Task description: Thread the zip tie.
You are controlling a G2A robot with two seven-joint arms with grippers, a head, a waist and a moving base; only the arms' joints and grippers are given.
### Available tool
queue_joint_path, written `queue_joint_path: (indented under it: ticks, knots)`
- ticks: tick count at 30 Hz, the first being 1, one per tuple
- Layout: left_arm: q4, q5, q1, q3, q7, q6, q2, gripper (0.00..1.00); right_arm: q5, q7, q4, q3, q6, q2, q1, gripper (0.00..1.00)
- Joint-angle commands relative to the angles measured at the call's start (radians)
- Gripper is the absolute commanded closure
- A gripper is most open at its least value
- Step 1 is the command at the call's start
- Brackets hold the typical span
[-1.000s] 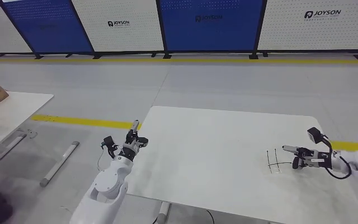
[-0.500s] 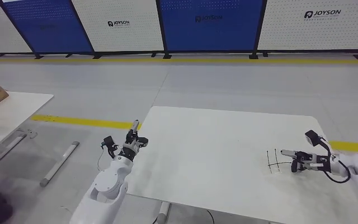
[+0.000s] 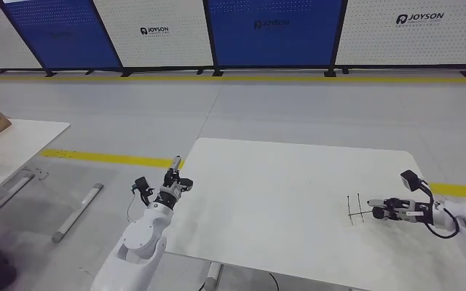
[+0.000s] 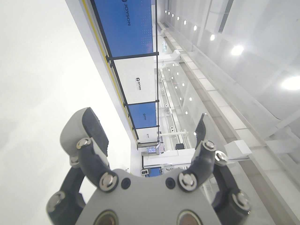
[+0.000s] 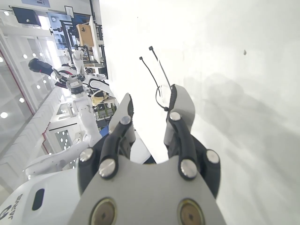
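Several light, springy zip ties (image 3: 354,207) lower right on the table (image 3: 291,189); right fingers (image 5: 182,104) and left fingers (image 4: 93,127) both apart, we'd pinch one near its head.

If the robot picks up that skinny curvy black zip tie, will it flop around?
Probably bendy: the zip tie is thin and already curves on the table. It looks light, so the open right gripper could nudge it away.

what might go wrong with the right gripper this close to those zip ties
The zip ties lie thin, flat and crossing on the table, so the open right gripper at them may pinch two at once or skid off. The left gripper, open, hangs over the left table edge, so the threading may need a long carry.
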Motion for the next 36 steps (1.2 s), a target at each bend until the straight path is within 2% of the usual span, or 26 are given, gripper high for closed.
queue_joint_path:
  ticks: [1, 10, 14, 19, 22, 27, 32, 36]
  knots:
    - [0.000, 0.000, 0.000, 0.000, 0.000, 0.000, 0.000, 0.00, -0.005, -0.002, 0.006, -0.004, 0.006, -0.004, 0.003, 0.70]
    - [0.000, 0.000, 0.000, 0.000, 0.000, 0.000, 0.000, 0.00, -0.029, -0.019, 0.047, -0.016, 0.014, -0.020, 0.020, 0.67]
    - [0.000, 0.000, 0.000, 0.000, 0.000, 0.000, 0.000, 0.00, -0.033, -0.021, 0.065, -0.012, -0.004, -0.021, 0.023, 0.65]
    - [0.000, 0.000, 0.000, 0.000, 0.000, 0.000, 0.000, 0.00, -0.033, 0.000, 0.072, 0.005, -0.046, -0.012, 0.017, 0.69]
    - [0.000, 0.000, 0.000, 0.000, 0.000, 0.000, 0.000, 0.00, -0.040, 0.018, 0.046, 0.022, -0.046, 0.000, 0.007, 0.73]
    - [0.000, 0.000, 0.000, 0.000, 0.000, 0.000, 0.000, 0.00, -0.041, 0.076, -0.030, 0.068, -0.046, 0.030, -0.031, 0.72]
    - [0.000, 0.000, 0.000, 0.000, 0.000, 0.000, 0.000, 0.00, -0.063, 0.076, -0.120, 0.099, -0.046, 0.061, -0.083, 0.72]
    - [0.000, 0.000, 0.000, 0.000, 0.000, 0.000, 0.000, 0.00, -0.093, 0.063, -0.162, 0.102, -0.030, 0.068, -0.104, 0.73]
